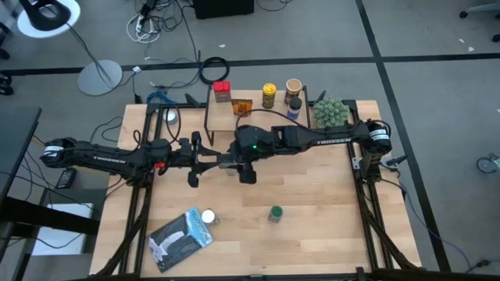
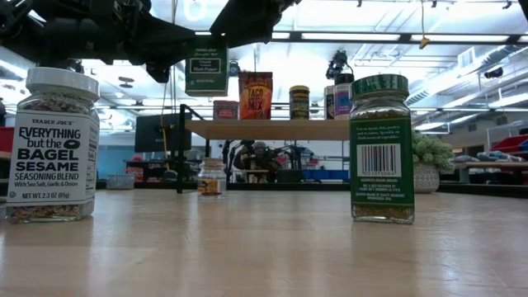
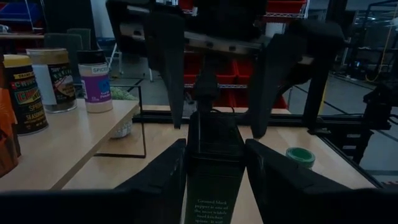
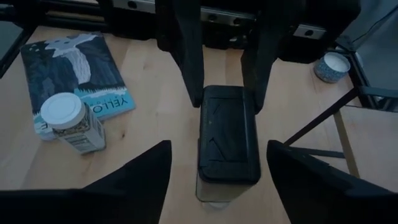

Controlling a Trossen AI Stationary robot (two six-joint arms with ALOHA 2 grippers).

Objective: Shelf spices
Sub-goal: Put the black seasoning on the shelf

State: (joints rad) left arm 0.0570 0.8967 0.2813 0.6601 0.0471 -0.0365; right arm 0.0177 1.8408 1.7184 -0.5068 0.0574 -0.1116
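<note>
While left gripper (image 3: 214, 146) clamps the tin (image 3: 214, 171) mid-air over table centre, right gripper (image 4: 219, 149) stands open around its lid end.
Right fingers (image 4: 140, 177) are spread wide, clear of the tin's sides; left fingers (image 3: 163, 177) press both its flanks. Tin hangs in front of the shelf (image 1: 258, 119), above board height in the low view. Shelf holds five spices: red jar (image 1: 223, 91), packet (image 1: 241, 107), yellow jar (image 1: 269, 95), tan jar (image 1: 294, 87), blue-label jar (image 1: 294, 108). Green-lid jar (image 1: 275, 213) and white-lid jar (image 1: 208, 218) stand upright at the table's near edge, well apart.
</note>
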